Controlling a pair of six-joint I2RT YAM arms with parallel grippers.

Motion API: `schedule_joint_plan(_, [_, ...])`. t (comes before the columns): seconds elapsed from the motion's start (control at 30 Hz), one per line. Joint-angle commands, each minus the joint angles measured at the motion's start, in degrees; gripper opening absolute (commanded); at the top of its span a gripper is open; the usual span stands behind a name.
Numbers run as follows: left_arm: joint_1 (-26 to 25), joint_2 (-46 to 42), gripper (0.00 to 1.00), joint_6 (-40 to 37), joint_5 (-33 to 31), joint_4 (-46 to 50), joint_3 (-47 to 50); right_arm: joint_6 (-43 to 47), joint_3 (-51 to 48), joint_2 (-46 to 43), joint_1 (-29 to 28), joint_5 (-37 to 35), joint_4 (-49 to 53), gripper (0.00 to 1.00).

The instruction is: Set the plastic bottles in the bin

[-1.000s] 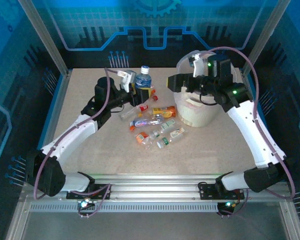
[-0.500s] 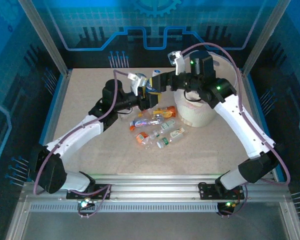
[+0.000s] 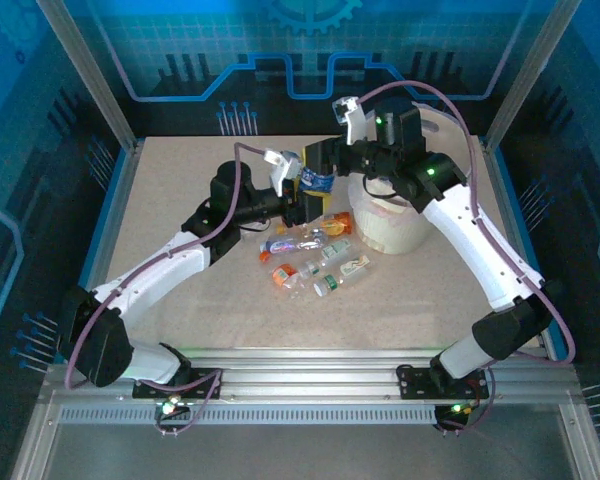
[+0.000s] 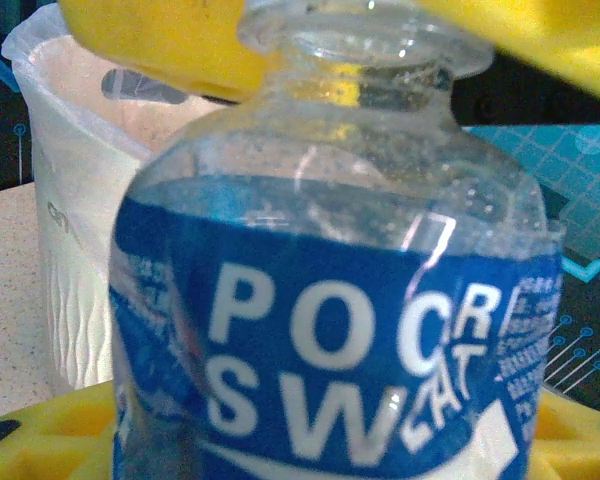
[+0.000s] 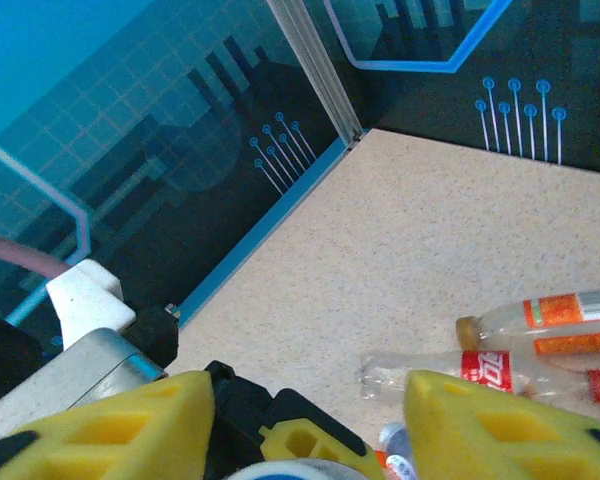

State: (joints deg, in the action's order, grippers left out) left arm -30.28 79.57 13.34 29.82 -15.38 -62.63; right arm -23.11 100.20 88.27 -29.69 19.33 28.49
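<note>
Left claw: clamped low on the body of the blue-label bottle. The bottle is upright and off the worktop, above the far edge of the pile.

Loose bottles: on the worktop just below it, mostly on their sides.

Right claw: on the same bottle from the top. In the left wrist view its yellow fingers sit either side of the neck, and the cap shows between them in the right wrist view. There's a gap between the fingers, and I can't tell if they're biting yet.

Bin: upright, just right of the pile, under the right arm.

Key relation: the bottle's long axis is vertical, with the cap end at the right claw and the body in the left. The bin lies right of the bottle, so the right arm is nearer.

Reads like a handover. The right claw needs a firm hold on the neck before the left lets go, or the bottle drops into the pile.
</note>
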Motion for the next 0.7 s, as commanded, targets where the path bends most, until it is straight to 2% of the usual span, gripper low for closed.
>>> schedule_joint_plan(0.0, [-0.6,-0.5,0.56,-1.5,-0.5,-1.9,-2.5,-0.6,1.0,0.1,-0.8,0.1,-1.2,0.46])
schedule_joint_plan(0.07, [-0.5,-0.4,0.56,-1.5,-1.2,-2.2,-2.5,-1.4,1.0,0.2,-0.8,-0.1,-0.8,0.44])
schedule_joint_plan(0.17, [-0.5,-0.4,0.57,-1.6,-2.4,-2.2,-2.5,-2.4,1.2,0.5,-0.8,-1.2,0.2,0.3])
schedule_joint_plan(0.23, [-0.5,-0.5,0.63,-1.8,-2.8,-2.1,-2.5,-2.6,1.6,0.7,-0.7,-2.0,1.1,0.21])
schedule_joint_plan(0.27, [-0.5,-0.6,0.72,-1.9,-3.1,-1.9,-2.6,-2.4,2.1,0.8,-0.8,-2.5,1.8,0.19])
schedule_joint_plan(0.33, [-0.5,-1.0,0.98,-2.2,-3.7,-1.2,-2.8,-2.0,3.4,1.0,-0.7,-3.7,3.3,0.13])
schedule_joint_plan(0.67, [-0.6,-7.9,0.99,-4.2,-11.8,-0.1,1.9,3.6,15.3,2.3,1.6,-13.2,11.3,0.09])
